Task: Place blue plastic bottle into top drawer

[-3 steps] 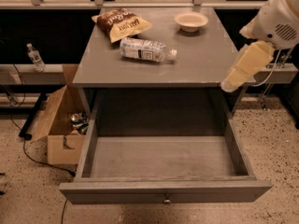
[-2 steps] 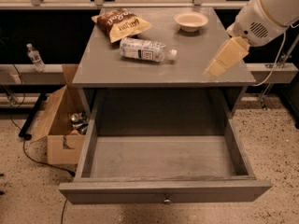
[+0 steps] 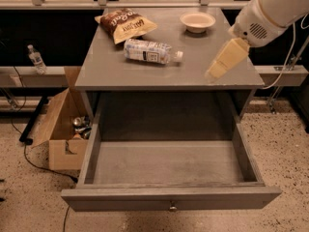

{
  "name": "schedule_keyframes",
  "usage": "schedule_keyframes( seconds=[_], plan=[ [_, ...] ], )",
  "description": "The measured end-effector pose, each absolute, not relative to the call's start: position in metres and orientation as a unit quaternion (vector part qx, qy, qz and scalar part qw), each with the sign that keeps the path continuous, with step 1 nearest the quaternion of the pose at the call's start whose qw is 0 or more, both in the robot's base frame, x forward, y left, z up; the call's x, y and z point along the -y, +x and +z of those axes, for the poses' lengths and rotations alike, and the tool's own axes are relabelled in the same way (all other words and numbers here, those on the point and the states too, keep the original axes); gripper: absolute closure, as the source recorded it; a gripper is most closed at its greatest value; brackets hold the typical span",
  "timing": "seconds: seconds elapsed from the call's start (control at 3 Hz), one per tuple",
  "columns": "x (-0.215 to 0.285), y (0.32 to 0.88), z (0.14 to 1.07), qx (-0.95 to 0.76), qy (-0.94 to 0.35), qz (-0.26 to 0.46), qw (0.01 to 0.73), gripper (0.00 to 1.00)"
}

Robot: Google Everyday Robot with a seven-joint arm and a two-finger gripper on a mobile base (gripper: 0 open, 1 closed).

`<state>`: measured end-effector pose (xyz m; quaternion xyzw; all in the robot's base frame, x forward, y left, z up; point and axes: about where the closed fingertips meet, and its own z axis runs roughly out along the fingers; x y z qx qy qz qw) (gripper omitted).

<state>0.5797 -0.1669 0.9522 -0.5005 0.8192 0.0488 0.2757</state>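
Note:
The blue plastic bottle (image 3: 150, 51) lies on its side on the grey table top (image 3: 106, 66), white cap pointing right, just in front of a chip bag. The top drawer (image 3: 169, 164) is pulled fully open below the table and holds nothing; its front panel carries a small round knob (image 3: 171, 207). My gripper (image 3: 218, 67) hangs over the right part of the table top, to the right of the bottle and apart from it, with nothing in it. The white arm rises from it to the upper right.
A brown chip bag (image 3: 125, 24) lies at the table's back left. A white bowl (image 3: 197, 21) stands at the back right. An open cardboard box (image 3: 65, 129) sits on the floor to the left. A small clear bottle (image 3: 36, 59) stands on a ledge at far left.
My gripper and arm have moved left, from beside the table's right edge to above the right part of the table top. The bottle and drawer have not moved.

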Motion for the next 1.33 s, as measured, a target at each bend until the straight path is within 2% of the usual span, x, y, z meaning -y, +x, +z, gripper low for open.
schedule_keyframes(
  seconds=[0.33, 1.33],
  plan=[
    [0.146, 0.623, 0.941, -0.809, -0.513, 0.043, 0.284, 0.00],
    [0.095, 0.708, 0.901, -0.806, -0.504, 0.066, 0.303, 0.00]
  ],
)
